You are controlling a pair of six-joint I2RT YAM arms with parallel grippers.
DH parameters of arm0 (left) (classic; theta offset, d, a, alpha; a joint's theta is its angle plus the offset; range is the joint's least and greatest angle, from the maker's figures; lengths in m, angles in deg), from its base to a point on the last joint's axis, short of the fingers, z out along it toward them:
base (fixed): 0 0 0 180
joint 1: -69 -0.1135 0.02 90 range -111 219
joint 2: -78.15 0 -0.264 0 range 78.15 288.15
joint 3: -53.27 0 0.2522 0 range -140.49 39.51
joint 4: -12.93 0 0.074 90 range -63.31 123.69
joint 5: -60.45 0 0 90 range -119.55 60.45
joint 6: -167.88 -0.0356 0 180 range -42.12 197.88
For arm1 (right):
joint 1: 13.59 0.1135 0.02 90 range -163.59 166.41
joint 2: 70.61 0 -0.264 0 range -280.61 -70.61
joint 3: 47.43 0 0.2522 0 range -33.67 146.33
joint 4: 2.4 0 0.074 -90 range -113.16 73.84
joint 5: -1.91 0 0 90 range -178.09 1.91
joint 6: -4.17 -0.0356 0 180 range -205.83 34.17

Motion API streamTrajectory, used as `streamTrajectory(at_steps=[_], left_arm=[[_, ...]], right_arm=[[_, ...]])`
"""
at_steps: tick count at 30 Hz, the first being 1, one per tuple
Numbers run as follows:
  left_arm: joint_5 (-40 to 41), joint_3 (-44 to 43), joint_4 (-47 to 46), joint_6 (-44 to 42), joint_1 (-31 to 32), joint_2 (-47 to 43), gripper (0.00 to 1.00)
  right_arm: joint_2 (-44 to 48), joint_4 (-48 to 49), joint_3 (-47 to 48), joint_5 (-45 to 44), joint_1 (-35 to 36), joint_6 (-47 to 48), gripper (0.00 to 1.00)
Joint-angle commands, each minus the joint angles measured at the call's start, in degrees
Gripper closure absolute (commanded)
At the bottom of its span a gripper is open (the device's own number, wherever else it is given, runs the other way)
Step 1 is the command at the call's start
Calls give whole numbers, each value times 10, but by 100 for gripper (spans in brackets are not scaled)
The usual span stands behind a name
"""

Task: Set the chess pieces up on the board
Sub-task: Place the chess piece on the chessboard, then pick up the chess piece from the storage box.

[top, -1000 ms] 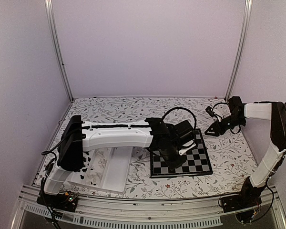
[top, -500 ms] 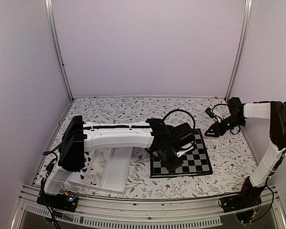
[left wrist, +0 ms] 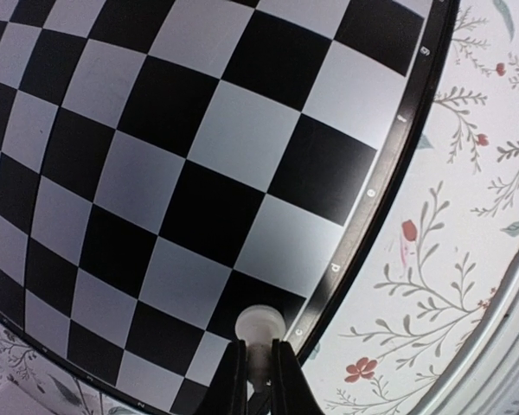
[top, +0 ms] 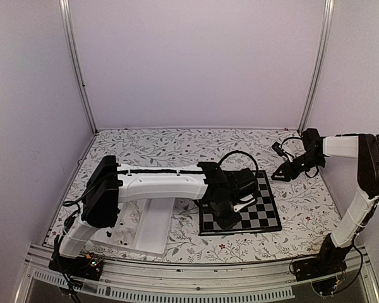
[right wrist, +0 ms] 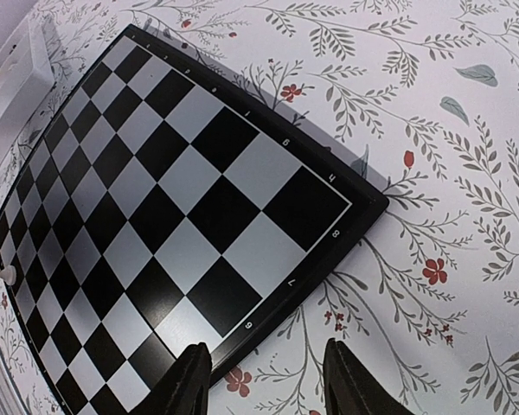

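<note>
Your left fingers (left wrist: 237,385) are clamped on a white bishop (left wrist: 260,324). Over the last second they've shifted toward the board's (left wrist: 199,173) near edge row, so I'd judge the set-down is close. Your right fingers (right wrist: 188,380) hang half open and empty, just off the board's far right corner.
</note>
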Motion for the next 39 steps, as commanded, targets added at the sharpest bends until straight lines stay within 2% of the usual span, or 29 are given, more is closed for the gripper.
streamTrajectory(at_steps=[1,7,12,14,18,20,23,26,29,34,39], left_arm=[[-1,3,9,0,-5,7,93],[0,3,9,1,-5,12,82],[14,-6,12,8,-5,1,64],[15,-8,14,10,-4,-20,59],[43,25,14,13,-6,-109,52],[69,74,12,29,-15,-165,49],[110,170,10,72,-41,-251,40],[142,268,24,125,-80,-321,41],[150,364,30,176,-130,-384,48],[86,489,18,222,-193,-472,57],[45,556,21,237,-202,-514,64]], right_arm=[[-9,-9,17,2,3,6,53],[-10,-12,17,4,3,8,54],[-11,-14,17,6,3,9,53],[-10,-14,18,8,3,9,53],[-11,-15,18,9,3,9,53],[-11,-15,18,10,3,9,53],[-10,-18,19,13,3,10,53],[-9,-20,15,19,3,10,53],[-5,-26,17,36,2,9,53],[51,-27,25,97,6,-2,53],[123,33,-14,32,68,-2,53]])
